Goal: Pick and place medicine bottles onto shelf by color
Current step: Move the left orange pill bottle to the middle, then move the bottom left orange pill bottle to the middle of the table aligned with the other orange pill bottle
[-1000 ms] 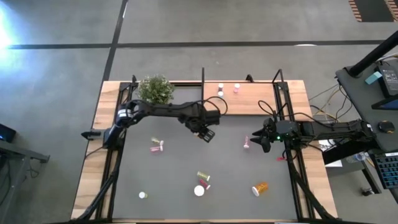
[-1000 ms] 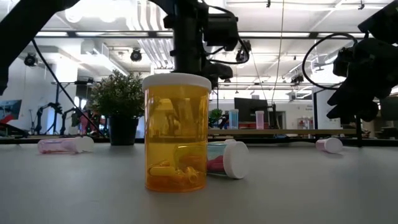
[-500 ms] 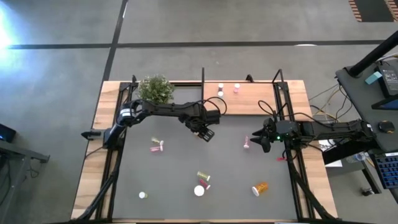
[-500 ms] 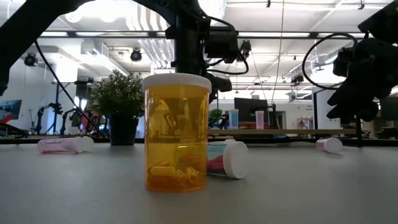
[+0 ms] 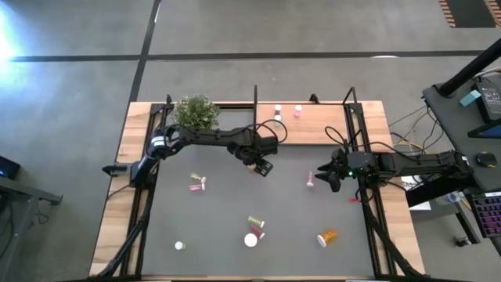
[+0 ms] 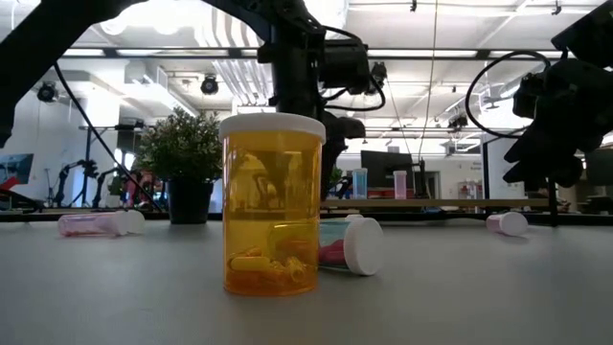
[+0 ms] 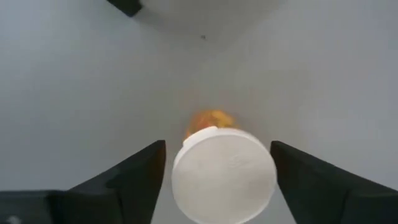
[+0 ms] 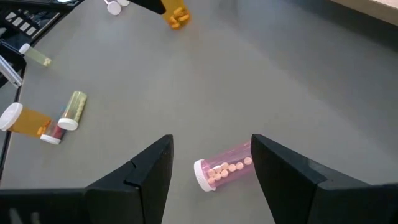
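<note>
My left gripper [image 5: 261, 166] points down over the middle of the dark table, just in front of the shelf [image 5: 313, 129]. It is open, with one finger on each side of an upright orange bottle's white cap [image 7: 224, 177]. That orange bottle [image 8: 175, 15] stands under it. My right gripper [image 5: 322, 176] waits open at the table's right side, and a pink bottle [image 8: 224, 169] lies on its side beyond its fingers. Two blue bottles [image 5: 277, 114] and a pink bottle [image 5: 297, 110] stand on the shelf. My left gripper's fingers come from above, beside the cap [image 7: 186, 168] of the upright orange bottle. A narrow gap shows at one finger [image 7: 146, 174]. The other finger [image 7: 292, 180] meets the cap's outline, and I cannot tell whether it touches.
A green plant [image 5: 196, 113] stands at the far left, beside the shelf. Loose bottles lie on the near half of the table: pink [image 5: 197, 184], yellow-green [image 5: 256, 222], a white-capped one [image 5: 251, 240], orange [image 5: 327, 236] and white [image 5: 179, 246]. Black posts [image 5: 255, 98] rise at the shelf's edges.
</note>
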